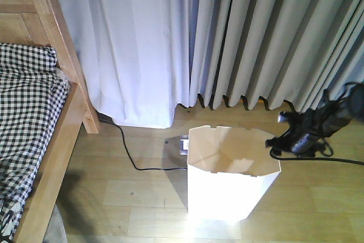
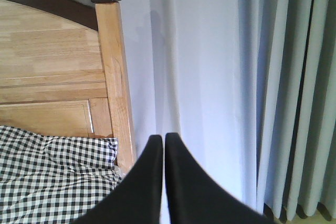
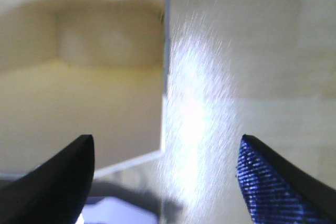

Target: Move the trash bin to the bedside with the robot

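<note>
Right hand (image 3: 165,150) is wide apart, one finger on each side of the trash bin (image 1: 230,174) wall at its rim. Left hand (image 2: 164,145) is closed tight with nothing in it. That white bin stands on the wooden floor (image 1: 142,203), near the bed (image 1: 34,140).

**Bright daylight, blown-out bin**

We get strong glare at 6 o'clock on the trash bin (image 1: 233,189) in the front view. The right wrist view is soft and hazy, white flare dead centre. The left wrist view's sharp, evenly lit.
</note>
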Controlling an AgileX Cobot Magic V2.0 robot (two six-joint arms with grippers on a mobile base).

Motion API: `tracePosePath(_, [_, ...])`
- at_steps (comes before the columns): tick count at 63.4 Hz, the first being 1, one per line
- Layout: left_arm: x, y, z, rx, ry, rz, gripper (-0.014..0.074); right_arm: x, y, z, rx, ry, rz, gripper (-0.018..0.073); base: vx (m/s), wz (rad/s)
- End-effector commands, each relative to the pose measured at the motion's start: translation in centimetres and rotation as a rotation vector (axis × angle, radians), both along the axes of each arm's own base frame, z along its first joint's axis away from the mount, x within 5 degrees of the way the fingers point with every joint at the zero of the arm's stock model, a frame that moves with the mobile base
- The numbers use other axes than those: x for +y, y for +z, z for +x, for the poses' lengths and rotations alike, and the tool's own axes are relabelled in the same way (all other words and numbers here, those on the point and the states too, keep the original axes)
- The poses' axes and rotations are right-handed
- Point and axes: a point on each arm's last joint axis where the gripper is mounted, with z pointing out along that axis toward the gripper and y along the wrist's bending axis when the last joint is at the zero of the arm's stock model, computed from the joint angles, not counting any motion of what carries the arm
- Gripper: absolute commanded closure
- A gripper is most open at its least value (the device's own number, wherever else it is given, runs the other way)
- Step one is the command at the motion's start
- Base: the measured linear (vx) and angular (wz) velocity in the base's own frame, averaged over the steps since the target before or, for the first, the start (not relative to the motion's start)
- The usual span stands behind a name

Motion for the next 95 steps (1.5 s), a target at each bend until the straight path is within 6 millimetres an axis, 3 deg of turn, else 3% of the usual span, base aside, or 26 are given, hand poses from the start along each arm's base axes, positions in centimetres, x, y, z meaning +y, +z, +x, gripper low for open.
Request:
tracePosePath(1, [-0.1,0.4,-0.1,-0.077,-0.009,-0.022,0.0603,-0.4,7.2,1.0,-0.214,-0.001,-0.054,0.0019,0.00,0.00])
tracePosePath(15, [-0.1,0.4,-0.1,-0.077,-0.009,-0.022,0.0603,-0.1,17.3,-2.1,-0.435,0.013,-0.116,0.0019,0.00,0.00])
tracePosePath(37, [-0.1,0.4,-0.1,-0.077,-0.009,-0.022,0.0603,1.1,32.6,-9.2,-0.724,0.061,-0.181,0.0019,0.00,0.00])
tracePosePath(50, [-0.1,0.4,-0.1,-0.077,-0.009,-0.022,0.0603,2.0,39.4,-14.0,-0.859,0.067,-0.188,0.0019,0.00,0.00])
tracePosePath(63, [-0.1,0.4,-0.1,-0.077,-0.009,-0.022,0.0603,2.9,44.9,-19.6,-1.034,0.071,-0.210,0.0019,0.00,0.00])
tracePosePath(70, [-0.1,0.4,-0.1,-0.077,-0.009,-0.022,0.0603,3.5,46.9,-22.8,-1.106,0.072,-0.211,0.0019,0.00,0.00])
tracePosePath(75, [-0.1,0.4,-0.1,-0.077,-0.009,-0.022,0.0603,3.9,47.2,-24.9,-1.140,0.075,-0.216,0.0019,0.00,0.00])
tracePosePath(83, [-0.1,0.4,-0.1,-0.077,-0.009,-0.022,0.0603,4.3,45.0,-28.1,-1.203,0.046,-0.203,0.0019,0.00,0.00])
tracePosePath(95, [-0.1,0.4,-0.1,-0.077,-0.009,-0.022,0.0603,5.5,41.2,-31.1,-1.242,0.096,-0.132,0.0019,0.00,0.00])
